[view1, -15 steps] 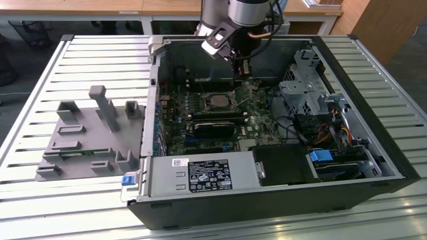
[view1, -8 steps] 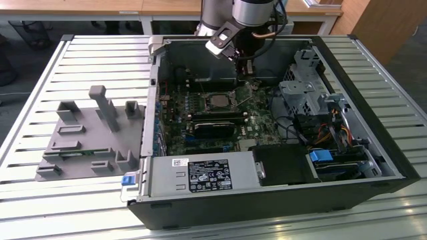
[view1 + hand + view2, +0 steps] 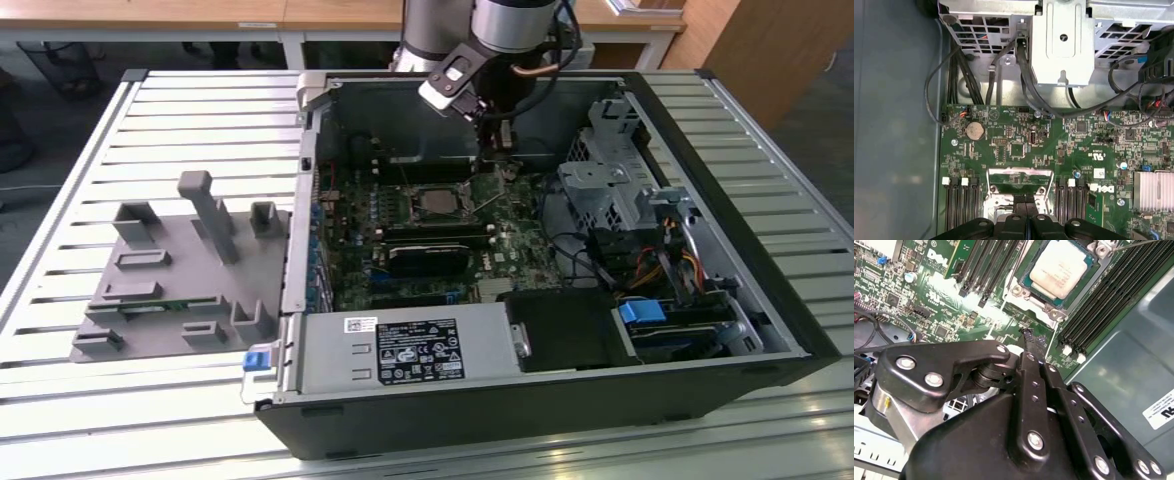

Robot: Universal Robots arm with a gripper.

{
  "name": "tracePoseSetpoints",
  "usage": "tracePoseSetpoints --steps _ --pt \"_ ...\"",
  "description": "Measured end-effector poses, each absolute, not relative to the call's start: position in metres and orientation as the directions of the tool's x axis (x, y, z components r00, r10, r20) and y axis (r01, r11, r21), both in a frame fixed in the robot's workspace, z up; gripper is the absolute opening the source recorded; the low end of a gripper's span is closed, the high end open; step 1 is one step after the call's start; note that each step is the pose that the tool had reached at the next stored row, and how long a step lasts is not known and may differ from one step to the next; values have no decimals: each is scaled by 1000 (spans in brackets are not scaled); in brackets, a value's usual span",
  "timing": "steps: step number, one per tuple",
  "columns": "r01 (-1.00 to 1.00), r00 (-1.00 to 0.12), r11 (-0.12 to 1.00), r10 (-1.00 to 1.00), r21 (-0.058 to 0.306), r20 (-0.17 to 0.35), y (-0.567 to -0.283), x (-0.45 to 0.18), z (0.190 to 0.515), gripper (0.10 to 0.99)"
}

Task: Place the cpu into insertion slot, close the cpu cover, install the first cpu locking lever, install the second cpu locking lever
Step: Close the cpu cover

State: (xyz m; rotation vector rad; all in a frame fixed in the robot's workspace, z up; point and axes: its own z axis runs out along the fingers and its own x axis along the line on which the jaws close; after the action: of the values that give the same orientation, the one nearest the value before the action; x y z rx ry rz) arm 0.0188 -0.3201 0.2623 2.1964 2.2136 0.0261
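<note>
In the second wrist view the cpu [image 3: 1059,267], a silvery-beige square, lies flat in the insertion slot [image 3: 1026,284]. My gripper [image 3: 1031,337] is shut with nothing between its fingers, and its tip sits close to the green board beside the slot. In the first wrist view the cpu cover [image 3: 1019,173], a silver frame with a window, appears tilted up just beyond my gripper [image 3: 1026,205]. A thin locking lever [image 3: 1141,244] stands free by the slot's corner. The exterior view has my gripper [image 3: 497,160] low inside the case, just behind the insertion slot [image 3: 434,203].
Black memory slots [image 3: 1119,295] flank the socket. A metal drive cage [image 3: 1061,45] and loose cables [image 3: 934,85] sit close by. The power supply [image 3: 400,350] fills the case front. A grey fixture [image 3: 174,270] rests on the slatted table at the exterior view's left.
</note>
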Motion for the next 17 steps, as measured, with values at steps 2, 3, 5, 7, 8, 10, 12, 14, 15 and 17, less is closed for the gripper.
tracePoseSetpoints --steps 2,3,5,7,8,10,12,14,15,17 --pt "1000 -8 8 1000 28 -5 -320 20 262 106" --pt "1000 -8 8 1000 28 -5 -320 21 262 106" --pt "1000 -8 8 1000 28 -5 -320 23 262 106" --pt "1000 -8 8 1000 28 -5 -320 25 262 106" --pt "1000 -8 8 1000 28 -5 -320 25 262 106" --pt "1000 -8 8 1000 28 -5 -320 27 262 106" --pt "1000 -8 8 1000 28 -5 -320 29 262 106" --pt "1000 -8 8 1000 28 -5 -320 30 261 106" --pt "1000 -8 8 1000 28 -5 -320 31 261 106" --pt "1000 -8 8 1000 28 -5 -320 32 261 106"
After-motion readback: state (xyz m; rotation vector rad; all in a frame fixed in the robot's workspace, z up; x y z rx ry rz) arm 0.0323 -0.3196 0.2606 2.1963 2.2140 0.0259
